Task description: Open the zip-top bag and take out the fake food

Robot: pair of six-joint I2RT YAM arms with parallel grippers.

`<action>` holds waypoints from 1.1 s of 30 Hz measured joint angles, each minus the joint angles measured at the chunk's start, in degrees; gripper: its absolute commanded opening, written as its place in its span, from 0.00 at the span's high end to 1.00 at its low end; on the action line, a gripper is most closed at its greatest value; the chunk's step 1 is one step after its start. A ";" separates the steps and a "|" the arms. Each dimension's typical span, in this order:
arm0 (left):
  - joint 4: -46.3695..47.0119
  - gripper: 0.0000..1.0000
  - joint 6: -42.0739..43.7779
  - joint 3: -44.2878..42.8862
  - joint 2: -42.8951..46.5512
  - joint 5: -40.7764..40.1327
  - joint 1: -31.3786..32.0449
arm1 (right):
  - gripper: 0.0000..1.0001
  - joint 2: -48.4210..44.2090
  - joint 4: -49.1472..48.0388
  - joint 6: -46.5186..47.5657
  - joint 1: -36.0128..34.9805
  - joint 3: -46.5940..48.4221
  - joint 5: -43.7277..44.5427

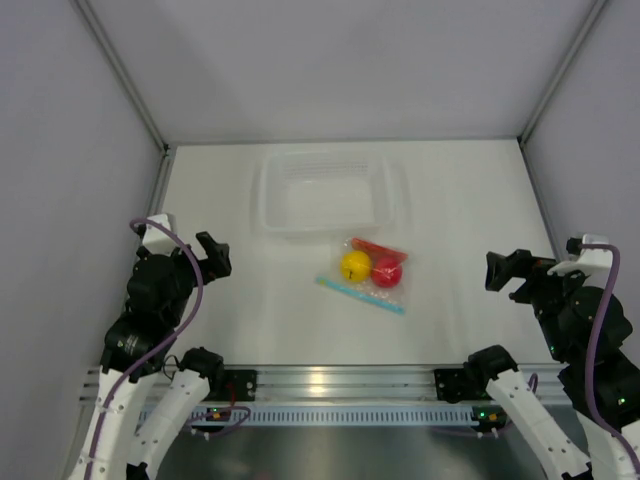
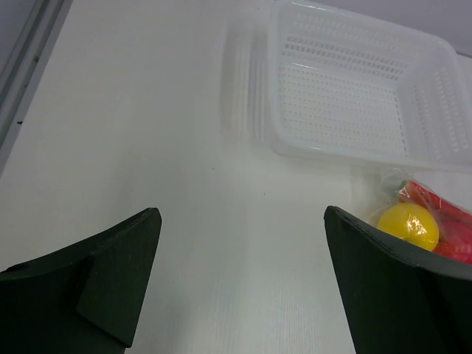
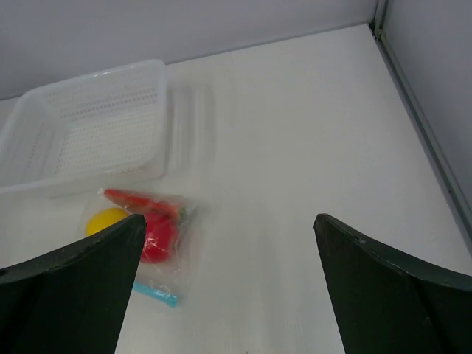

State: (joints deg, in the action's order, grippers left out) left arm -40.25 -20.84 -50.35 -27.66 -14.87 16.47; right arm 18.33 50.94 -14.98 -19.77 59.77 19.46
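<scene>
The zip-top bag (image 1: 368, 275) lies flat on the table just in front of the tray, its blue zip strip (image 1: 360, 295) along the near edge. Inside it are a yellow round fruit (image 1: 355, 265), a red round fruit (image 1: 387, 271) and a red-orange chili piece (image 1: 372, 246). The bag also shows in the right wrist view (image 3: 158, 243) and partly in the left wrist view (image 2: 424, 214). My left gripper (image 1: 213, 255) is open and empty, well left of the bag. My right gripper (image 1: 503, 272) is open and empty, well right of it.
A clear rigid perforated tray (image 1: 328, 193) stands behind the bag, also in the left wrist view (image 2: 361, 88) and the right wrist view (image 3: 88, 125). Grey walls close in the table on three sides; a metal rail (image 1: 340, 380) runs along the near edge.
</scene>
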 measured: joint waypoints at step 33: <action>39.56 0.07 -14.78 19.74 -37.05 37.44 6.38 | 0.01 -1.79 -4.33 -2.62 0.00 -6.23 -20.41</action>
State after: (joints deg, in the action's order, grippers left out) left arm -0.69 -35.62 -30.61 -64.71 22.57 22.85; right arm 16.53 46.61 -17.61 -19.77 53.54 -0.95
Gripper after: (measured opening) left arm 0.949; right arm 0.993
